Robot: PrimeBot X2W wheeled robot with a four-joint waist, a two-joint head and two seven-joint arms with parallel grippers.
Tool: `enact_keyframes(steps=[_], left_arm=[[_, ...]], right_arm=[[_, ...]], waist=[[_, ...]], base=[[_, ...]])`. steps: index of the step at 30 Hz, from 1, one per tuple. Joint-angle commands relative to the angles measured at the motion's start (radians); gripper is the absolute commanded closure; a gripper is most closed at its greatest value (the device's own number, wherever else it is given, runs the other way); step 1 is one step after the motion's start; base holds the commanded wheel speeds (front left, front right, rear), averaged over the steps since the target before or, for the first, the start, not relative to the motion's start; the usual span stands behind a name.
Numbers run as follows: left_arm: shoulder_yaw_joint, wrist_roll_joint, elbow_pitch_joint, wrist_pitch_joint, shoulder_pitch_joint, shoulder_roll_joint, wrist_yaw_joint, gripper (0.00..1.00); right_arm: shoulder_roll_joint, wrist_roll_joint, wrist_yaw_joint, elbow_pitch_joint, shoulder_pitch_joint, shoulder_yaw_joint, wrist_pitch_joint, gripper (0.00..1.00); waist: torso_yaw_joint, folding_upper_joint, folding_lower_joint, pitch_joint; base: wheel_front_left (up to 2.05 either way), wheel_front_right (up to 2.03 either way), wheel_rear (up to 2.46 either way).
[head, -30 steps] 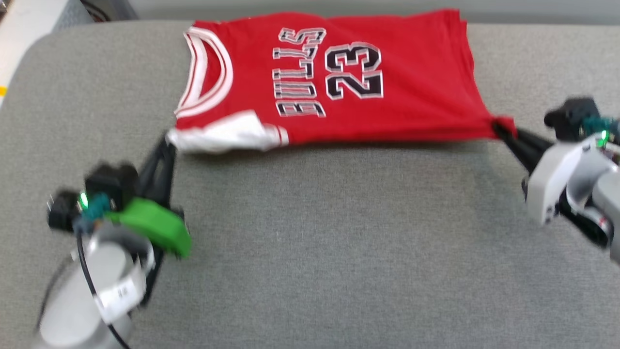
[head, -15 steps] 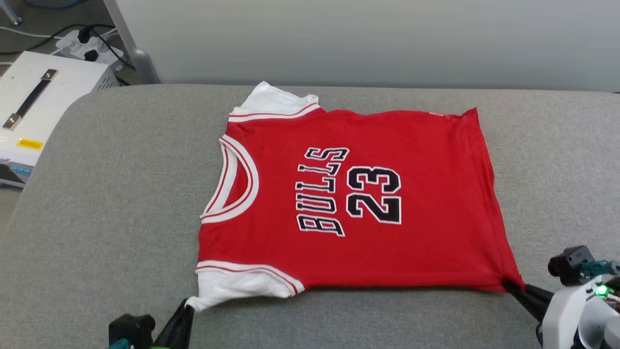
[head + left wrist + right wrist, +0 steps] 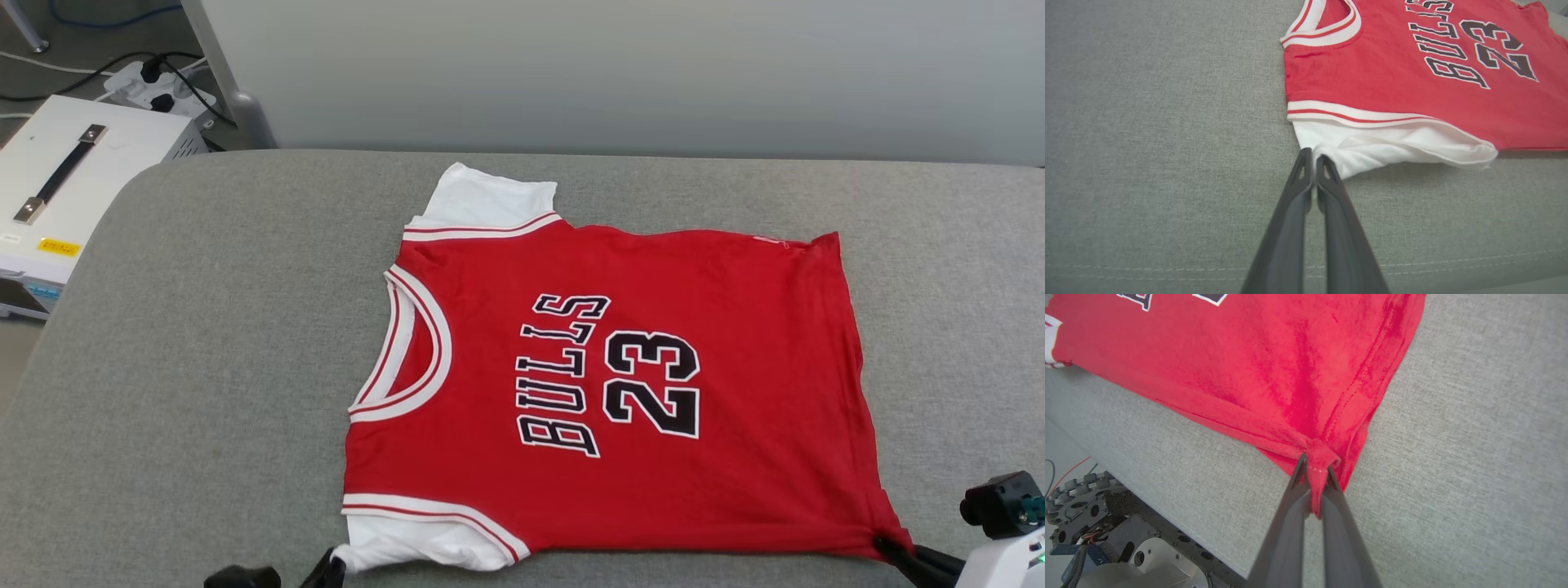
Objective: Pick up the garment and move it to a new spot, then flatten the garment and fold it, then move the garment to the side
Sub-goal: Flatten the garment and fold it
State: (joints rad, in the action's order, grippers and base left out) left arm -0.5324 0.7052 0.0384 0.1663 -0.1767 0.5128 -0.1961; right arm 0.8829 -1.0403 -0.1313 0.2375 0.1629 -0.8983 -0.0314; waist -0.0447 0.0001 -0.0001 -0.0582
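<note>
**Speaker A:** What lies on the work surface?

**Speaker B:** A red jersey-style garment [image 3: 620, 384] lies face up and spread almost flat on a grey padded surface [image 3: 204, 327]. Its striped collar points toward the robot's left and its hem toward the robot's right. There is black lettering and a number, both outlined in white, on the chest. One white sleeve rests at the far side. The near sleeve [image 3: 1384, 147] rests at the edge closest to the robot.

**Speaker A:** And the two grippers?

**Speaker B:** The left gripper [image 3: 1312, 161] has its long dark fingers pressed together on the tip of the near sleeve. The right gripper [image 3: 1312, 469] is pinched closed on the near hem corner, with red cloth bunched between its fingertips and creases fanning out from the pinch. The two are well apart along the near edge, with the garment's near side stretched between them.

**Speaker A:** Which step does this look like?

**Speaker B:** It looks like flattening. The garment seems to be laid out in its spot and pulled taut, but no fold has been made yet. The near sleeve is slightly puffed and the hem corner is gathered.

**Speaker A:** What does the next move call for?

**Speaker B:** Most likely both grips should let go close to the surface so the cloth settles flat. The gathered corner would then need smoothing, followed by fresh holds for the fold. The fabric looks thin and limp, so a sideways tug on release could wrinkle it
</note>
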Motion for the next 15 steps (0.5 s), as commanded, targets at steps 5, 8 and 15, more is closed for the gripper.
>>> enact_keyframes(steps=[5,8,15], left_arm=[[0.004,-0.058,-0.004,-0.011,0.146,0.039,0.029,1.0],[-0.007,-0.088,-0.009,-0.038,0.235,0.056,0.059,1.0],[-0.017,-0.123,0.024,-0.087,0.44,0.053,0.118,1.0]], right_arm=[[-0.026,0.025,0.001,-0.05,0.0,0.093,0.029,1.0],[-0.031,0.042,0.001,-0.082,0.023,0.147,0.051,1.0],[-0.058,0.072,0.001,-0.126,0.108,0.252,0.112,1.0]], waist=[[0.005,-0.0001,0.0001,-0.034],[0.014,-0.0001,0.0001,-0.059],[0.045,-0.0001,0.0001,-0.149]], base=[[0.0,0.0,0.0],[0.0,0.0,0.0],[0.0,0.0,0.0]])
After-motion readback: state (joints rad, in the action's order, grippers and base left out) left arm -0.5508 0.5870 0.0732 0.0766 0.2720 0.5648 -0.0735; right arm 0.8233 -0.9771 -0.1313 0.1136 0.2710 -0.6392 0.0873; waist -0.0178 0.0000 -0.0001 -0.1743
